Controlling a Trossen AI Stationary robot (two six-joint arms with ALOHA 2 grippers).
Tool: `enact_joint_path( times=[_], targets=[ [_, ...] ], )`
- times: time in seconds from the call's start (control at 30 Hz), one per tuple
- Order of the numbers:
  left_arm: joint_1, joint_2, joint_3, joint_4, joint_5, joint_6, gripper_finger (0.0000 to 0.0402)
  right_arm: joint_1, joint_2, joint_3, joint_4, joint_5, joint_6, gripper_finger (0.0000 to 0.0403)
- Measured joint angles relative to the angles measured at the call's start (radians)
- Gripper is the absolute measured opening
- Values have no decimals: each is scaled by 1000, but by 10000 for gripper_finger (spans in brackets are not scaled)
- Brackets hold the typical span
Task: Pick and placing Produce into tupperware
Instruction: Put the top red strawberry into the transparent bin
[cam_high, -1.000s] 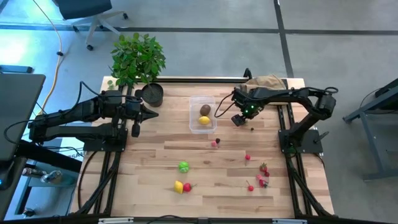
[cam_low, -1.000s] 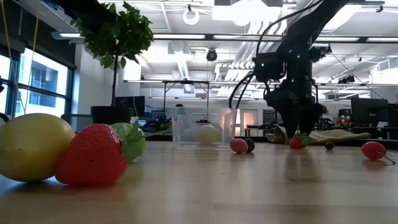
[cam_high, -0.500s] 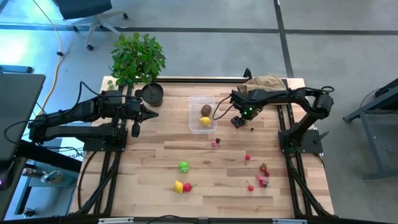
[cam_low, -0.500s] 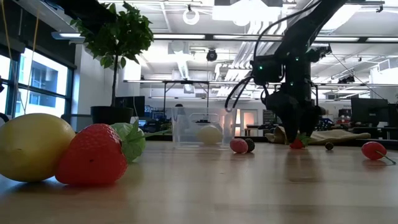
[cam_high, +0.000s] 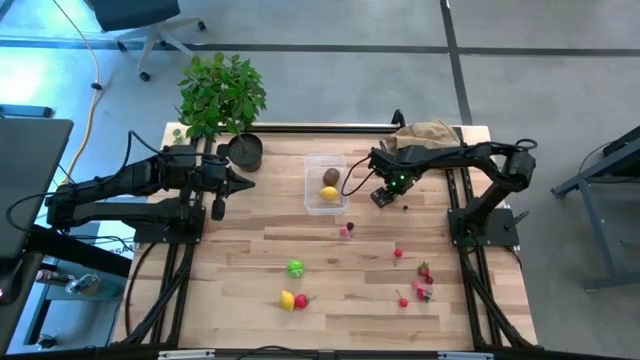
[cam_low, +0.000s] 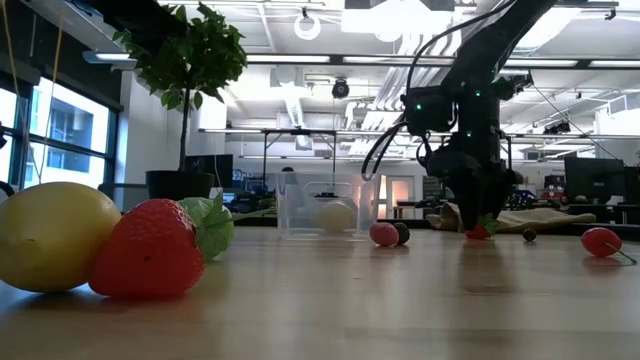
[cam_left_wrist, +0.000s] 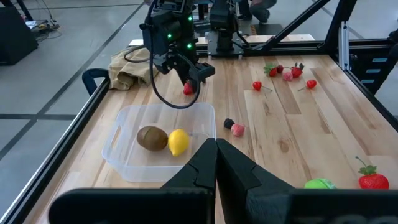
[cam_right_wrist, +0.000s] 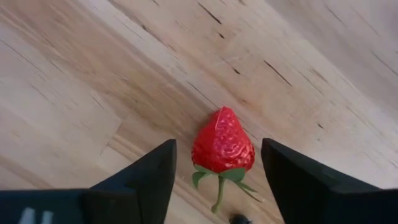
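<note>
Fingers of my right gripper (cam_right_wrist: 214, 177) stand apart, one strawberry (cam_right_wrist: 222, 144) lying on the table (cam_high: 250, 250) between them. Beside it, the one tupperware (cam_high: 325, 184) holds two pieces: a kiwi (cam_high: 330, 177) and a lemon (cam_high: 329, 194). Farther off, my left gripper (cam_high: 243, 182) waits pinched together.

From above, the strawberry beside the tupperware (cam_high: 326, 183) is hidden under the right gripper (cam_high: 381, 196). The small dark item (cam_high: 404, 208) next to that gripper is too small to be identified.

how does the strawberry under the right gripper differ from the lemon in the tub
The strawberry is red and pointed with a green stem; the lemon is yellow and oval. The strawberry lies on the bare table between the right gripper's open fingers; the lemon sits inside the clear tub. Both are toy produce.
</note>
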Motion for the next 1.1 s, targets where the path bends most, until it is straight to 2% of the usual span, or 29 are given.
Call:
enact_joint_path(
  times=[0.43, 0.8, 1.1],
  targets=[
    [0, 0, 0, 0, 0, 0, 1, 0, -1, 1, 0, 0, 12, 124],
    [0, 0, 0, 0, 0, 0, 1, 0, -55, 40, -21, -57, 2, 123],
    [0, 0, 0, 0, 0, 0, 1, 0, -190, 224, -31, -56, -77, 124]
  ],
)
